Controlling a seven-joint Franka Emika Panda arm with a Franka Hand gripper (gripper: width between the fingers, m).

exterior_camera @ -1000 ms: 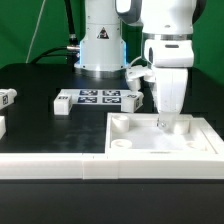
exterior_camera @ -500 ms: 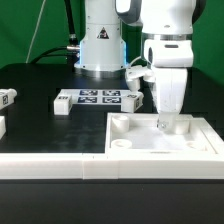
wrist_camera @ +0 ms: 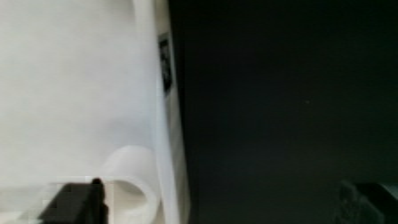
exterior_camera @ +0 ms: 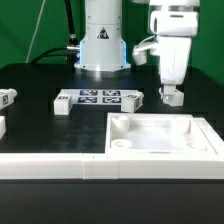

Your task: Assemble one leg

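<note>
1. Leg (exterior_camera: 7, 97): small white block with a square marker, lay on the black bench (exterior_camera: 40, 80) at the exterior view's far left edge.
2. Second white piece (exterior_camera: 2, 126): sat at the same edge, nearer the camera, mostly cut off.
3. Small white block (exterior_camera: 63, 104): rested just beside the left end of the marker board.
4. Marker board (exterior_camera: 98, 97): flat white strip with several tags, lay mid-bench before the robot base (exterior_camera: 101, 45).
5. Tray-like piece (exterior_camera: 160, 135): large, white, raised rim, occupied the front right of the bench; its rim also showed in the wrist view (wrist_camera: 164, 110).
6. Gripper (exterior_camera: 172, 96): hung above the bench behind the tray, jaws spread wide and holding nothing; dark fingertips (wrist_camera: 73, 203) showed in the wrist view.
</note>
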